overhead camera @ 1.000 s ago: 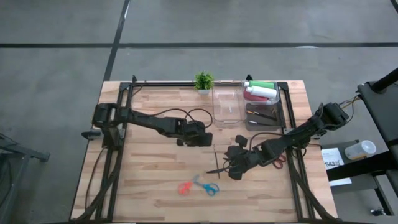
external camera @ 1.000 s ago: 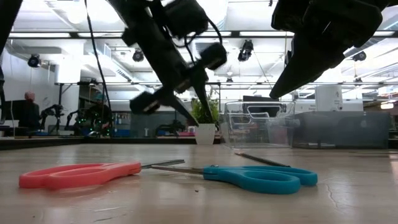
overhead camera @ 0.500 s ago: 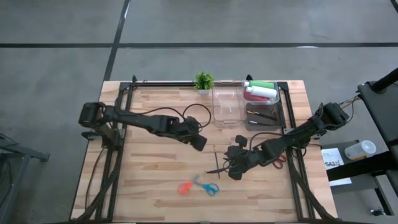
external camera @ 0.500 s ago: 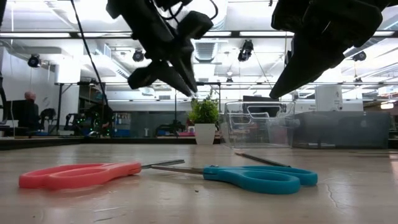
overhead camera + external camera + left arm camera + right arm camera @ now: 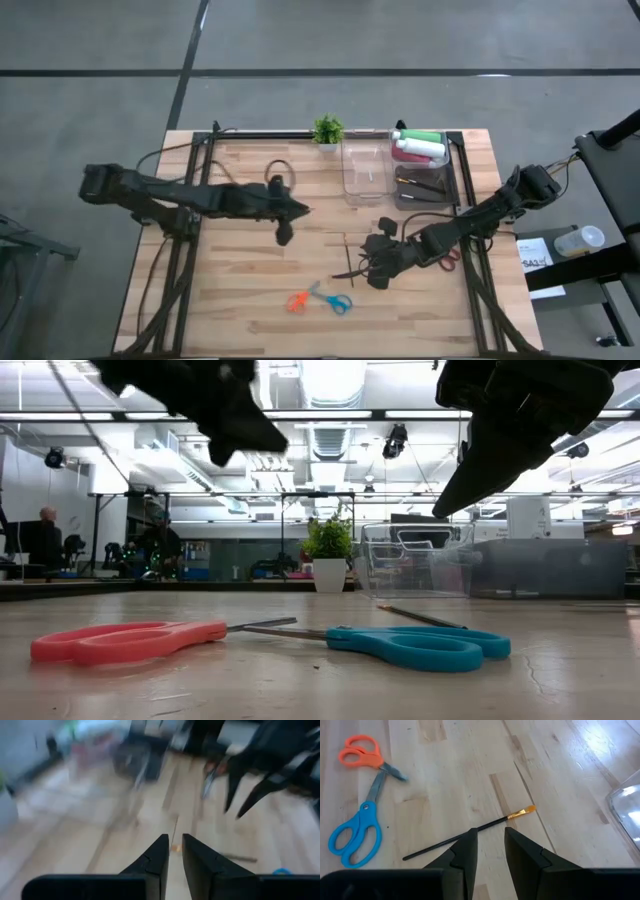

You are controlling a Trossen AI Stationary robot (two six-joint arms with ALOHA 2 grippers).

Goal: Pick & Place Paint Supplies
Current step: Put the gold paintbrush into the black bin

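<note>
A thin dark brush (image 5: 470,832) with an orange tip lies flat on the table (image 5: 250,280); it also shows in the high view (image 5: 347,255). My right gripper (image 5: 491,837) hangs above it, open by a small gap and holding nothing, well clear of the wood (image 5: 445,505). My left gripper (image 5: 175,840) is raised over the table's middle left (image 5: 303,210), open by a narrow slit and holding nothing. Green, pink-red and white bottles (image 5: 420,147) and more brushes (image 5: 420,185) lie in the bin at the far right.
An orange pair of scissors (image 5: 296,302) and a blue pair (image 5: 338,302) lie near the front edge. A clear bin (image 5: 366,170) stands beside the filled bin (image 5: 452,170). A small potted plant (image 5: 327,130) is at the far edge. A red-handled thing (image 5: 450,260) lies by my right arm.
My left gripper has pulled back toward the table's left edge and risen, rolling about its own axis, and its fingers have drawn closer together. My right gripper, the brush and the scissors have stayed where they were.
</note>
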